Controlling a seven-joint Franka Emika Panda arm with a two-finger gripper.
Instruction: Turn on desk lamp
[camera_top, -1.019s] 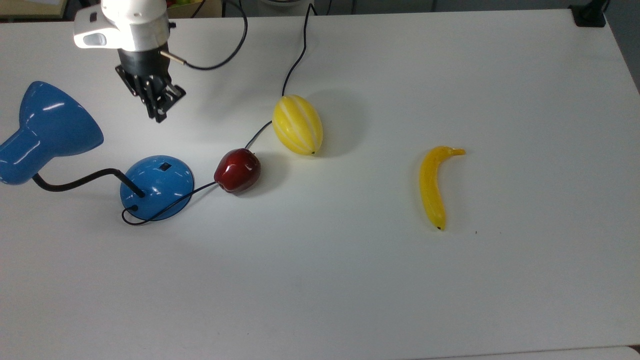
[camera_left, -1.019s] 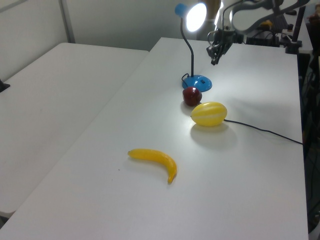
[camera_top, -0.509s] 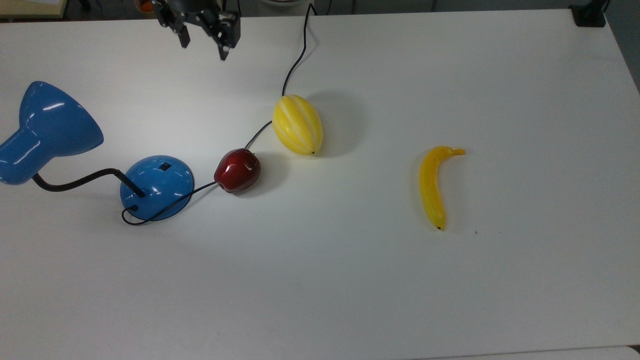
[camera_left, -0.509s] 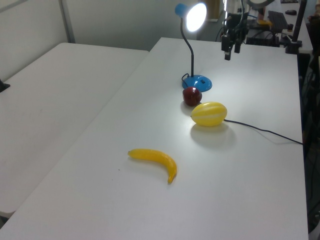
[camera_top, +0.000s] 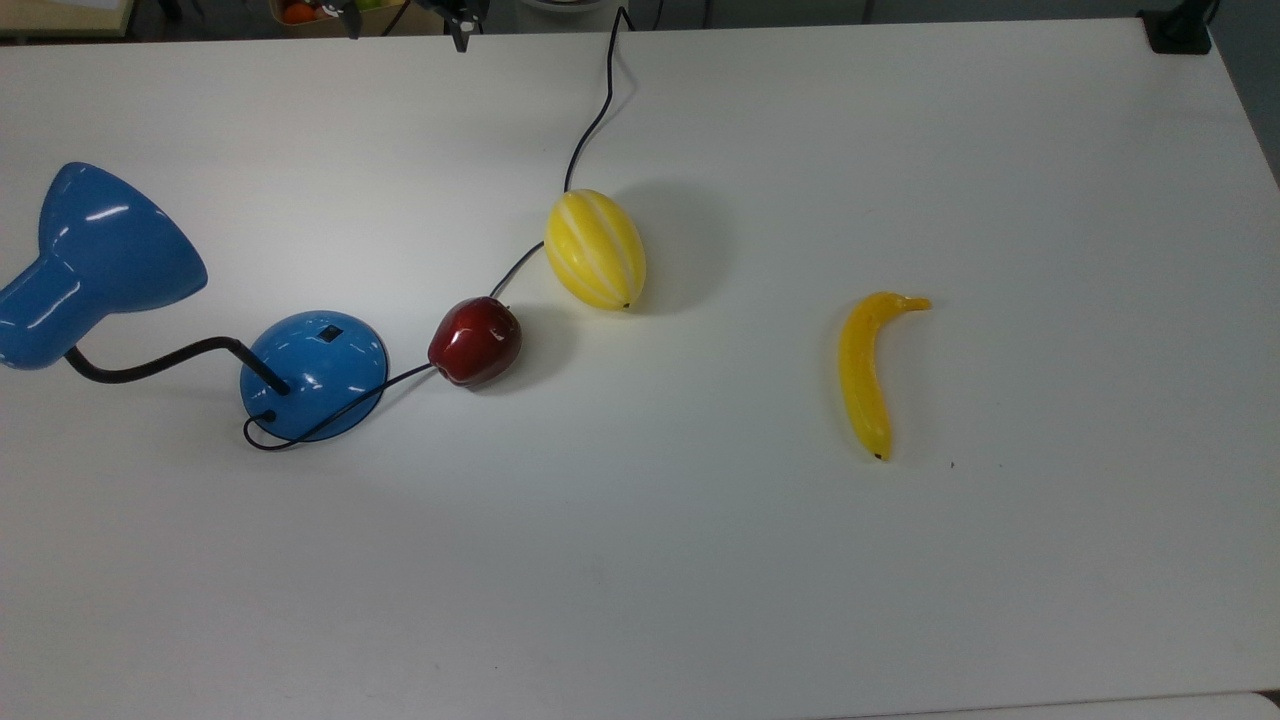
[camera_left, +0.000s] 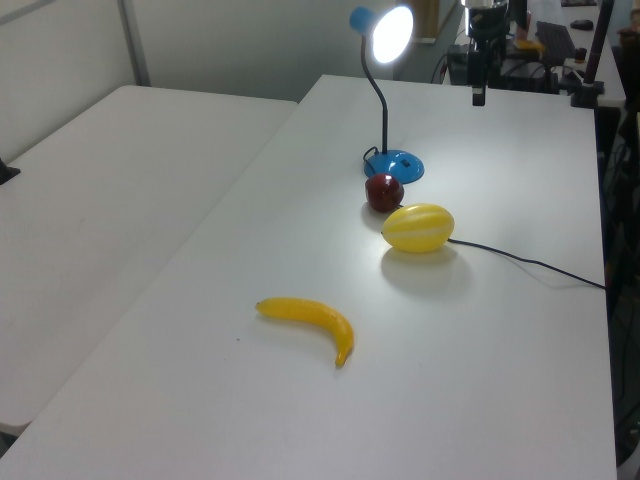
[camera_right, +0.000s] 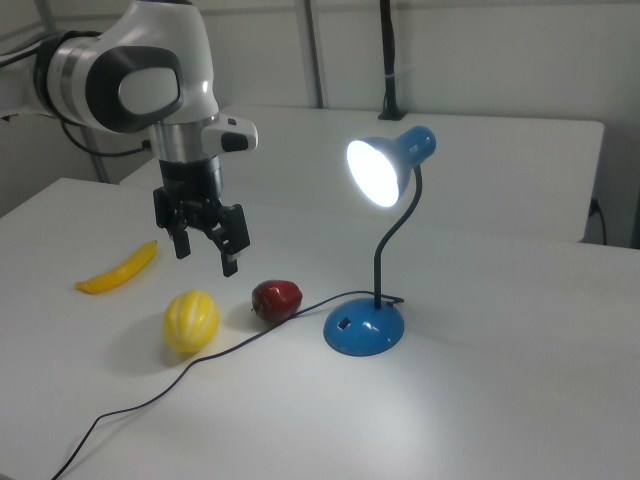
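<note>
Desk lamp (camera_right: 383, 175) was lit w/ my end effector (camera_right: 205, 250) spread, holding nothing; glossy domed base (camera_right: 364, 329) looked slippery, so I'd press its switch (camera_top: 330, 334), not grip.

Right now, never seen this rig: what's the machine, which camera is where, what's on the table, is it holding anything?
It is a white robot arm ending in a black two-finger gripper; the fingers are open and hold nothing, hanging in the air above the table. The top view looks down on the table. The left view and right view look across it from opposite ends. On the table stand a blue desk lamp, lit, its black cord running off, a red apple, a yellow striped melon and a banana.
</note>
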